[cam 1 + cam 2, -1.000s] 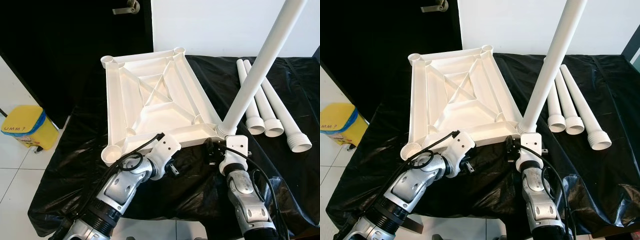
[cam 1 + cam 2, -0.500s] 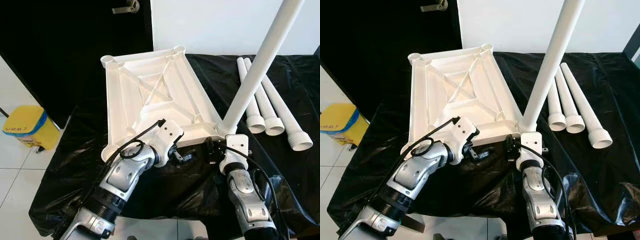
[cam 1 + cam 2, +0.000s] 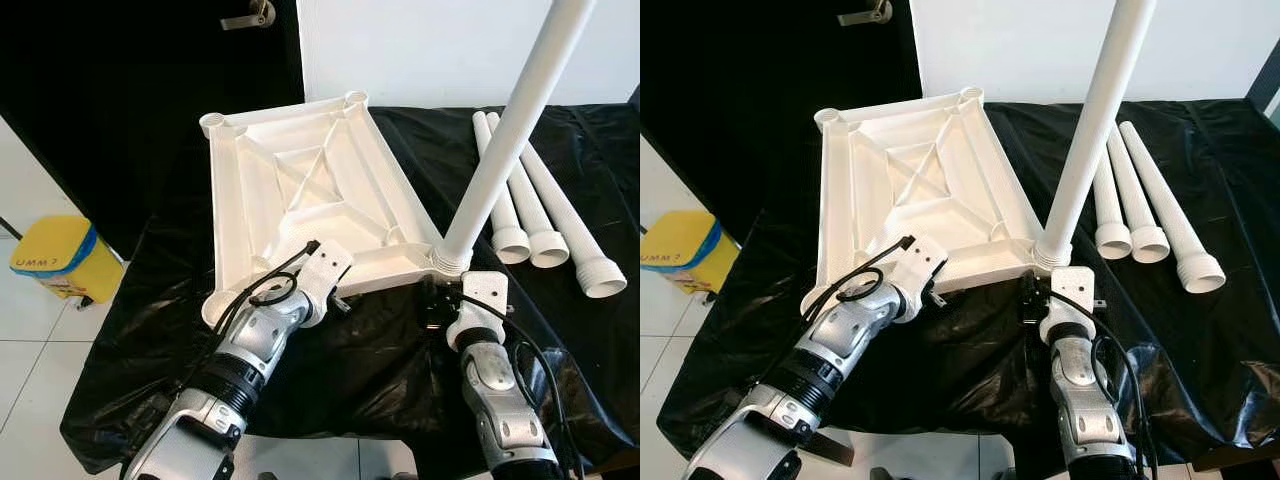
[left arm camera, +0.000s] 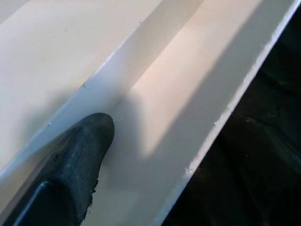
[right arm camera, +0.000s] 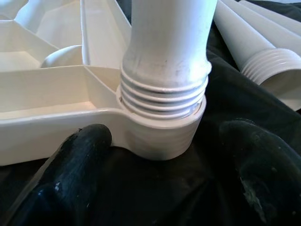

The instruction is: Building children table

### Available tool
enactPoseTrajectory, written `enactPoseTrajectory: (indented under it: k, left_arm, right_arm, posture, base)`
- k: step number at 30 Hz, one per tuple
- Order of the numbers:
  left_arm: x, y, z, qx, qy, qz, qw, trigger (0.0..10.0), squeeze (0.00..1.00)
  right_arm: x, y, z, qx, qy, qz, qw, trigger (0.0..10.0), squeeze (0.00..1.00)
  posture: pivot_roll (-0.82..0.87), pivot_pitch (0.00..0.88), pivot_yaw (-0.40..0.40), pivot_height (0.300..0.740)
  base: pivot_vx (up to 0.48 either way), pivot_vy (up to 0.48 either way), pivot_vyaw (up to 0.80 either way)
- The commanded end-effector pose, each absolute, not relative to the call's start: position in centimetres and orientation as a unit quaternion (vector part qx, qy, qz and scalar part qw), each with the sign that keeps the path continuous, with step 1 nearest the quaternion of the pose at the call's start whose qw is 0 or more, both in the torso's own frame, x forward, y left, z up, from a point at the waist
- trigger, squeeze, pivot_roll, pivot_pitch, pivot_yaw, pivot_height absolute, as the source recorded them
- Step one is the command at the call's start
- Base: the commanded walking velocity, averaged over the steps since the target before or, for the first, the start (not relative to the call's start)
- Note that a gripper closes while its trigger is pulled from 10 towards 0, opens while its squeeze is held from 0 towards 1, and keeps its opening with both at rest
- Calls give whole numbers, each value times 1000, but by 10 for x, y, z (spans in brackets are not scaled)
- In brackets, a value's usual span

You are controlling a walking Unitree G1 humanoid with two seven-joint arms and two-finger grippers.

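On the black cloth (image 3: 380,350): the white table top (image 3: 300,200) lies upside down, ribs up.
Standing leg (image 3: 505,140): it sticks up from the near right corner socket (image 5: 160,134). Some screw rings show above the socket, so I think it is not all the way in.
Right gripper (image 5: 162,155): its fingers are spread wide, one on each side of the socket, holding nothing.
Left gripper (image 3: 340,297): one finger (image 4: 70,160) rests inside the near edge channel. I cannot tell if it is open.
Doing it well: hold the top still and keep the leg straight while it turns in.
Spare legs (image 3: 535,215): three lie to the right, near the standing one.
Room: the near edge lies well back from the cloth's front. A yellow bin (image 3: 50,260) sits on the floor, well apart.
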State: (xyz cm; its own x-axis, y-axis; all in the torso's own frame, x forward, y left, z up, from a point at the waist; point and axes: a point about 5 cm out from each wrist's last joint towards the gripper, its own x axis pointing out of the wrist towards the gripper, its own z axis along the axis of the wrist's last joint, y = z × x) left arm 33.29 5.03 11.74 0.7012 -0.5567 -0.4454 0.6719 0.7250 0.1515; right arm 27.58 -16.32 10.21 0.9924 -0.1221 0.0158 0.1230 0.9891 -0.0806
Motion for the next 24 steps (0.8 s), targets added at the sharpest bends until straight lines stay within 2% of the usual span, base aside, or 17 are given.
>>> enactPoseTrajectory:
  k: [1, 2, 3, 4, 13, 24]
  left_arm:
    - [336, 64, 107, 156, 223, -298, 915, 10000, 0]
    - [336, 64, 107, 156, 223, -298, 915, 10000, 0]
    - [339, 69, 105, 159, 224, -276, 921, 4235, 0]
    - [343, 77, 102, 155, 228, -240, 931, 0, 0]
    - [345, 85, 103, 153, 225, -201, 941, 0, 0]
    - [330, 74, 93, 143, 236, -216, 937, 0, 0]
  right_arm:
    - [273, -163, 100, -45, -2, -63, 997, 10000, 0]
    - [273, -163, 100, -45, -2, -63, 997, 10000, 0]
    - [273, -163, 100, -45, -2, -64, 997, 10000, 0]
    - [272, -163, 100, -44, -1, -65, 997, 10000, 0]
    - [270, -162, 99, -43, 1, -67, 997, 10000, 0]
    - [267, -162, 97, -43, 3, -67, 997, 10000, 0]
  posture:
    - [-252, 70, 77, 740]
    - [-252, 70, 77, 740]
    - [-254, 71, 81, 740]
    - [-256, 70, 83, 740]
    - [-259, 67, 87, 740]
    - [-262, 69, 90, 740]
  base:
    - [0, 0, 0]
    - [0, 0, 0]
    - [0, 0, 0]
    - [0, 0, 0]
    - [0, 0, 0]
    - [0, 0, 0]
